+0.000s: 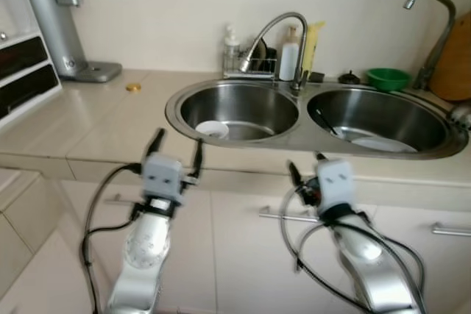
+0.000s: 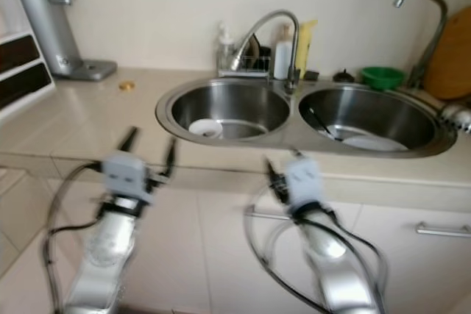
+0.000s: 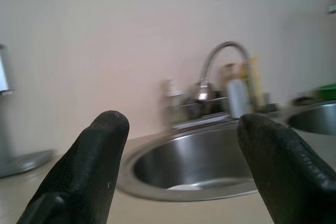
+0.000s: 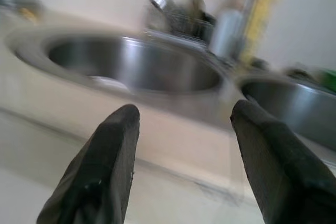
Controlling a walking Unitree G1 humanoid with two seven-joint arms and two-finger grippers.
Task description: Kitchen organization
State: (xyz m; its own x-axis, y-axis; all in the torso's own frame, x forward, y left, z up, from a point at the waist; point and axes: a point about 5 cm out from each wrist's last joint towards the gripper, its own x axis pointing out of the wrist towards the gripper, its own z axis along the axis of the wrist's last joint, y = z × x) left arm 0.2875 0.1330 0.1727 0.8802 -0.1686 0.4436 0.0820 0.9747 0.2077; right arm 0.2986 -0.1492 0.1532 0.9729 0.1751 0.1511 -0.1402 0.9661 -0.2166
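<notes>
Beige counter (image 1: 88, 119) is carrying a double sink (image 1: 294, 134) along its back edge, a curved faucet (image 1: 283, 23) rising between the basins. A white bowl (image 1: 212, 129) is sitting in the left basin, beyond the left gripper (image 1: 176, 148), whose fingers are spreading wide. A plate (image 1: 383, 144) is lying in the right basin, past the right gripper (image 1: 305, 167), also spreading. Bottles (image 1: 289, 56) and a green bowl (image 1: 388, 78) are lining the back edge.
</notes>
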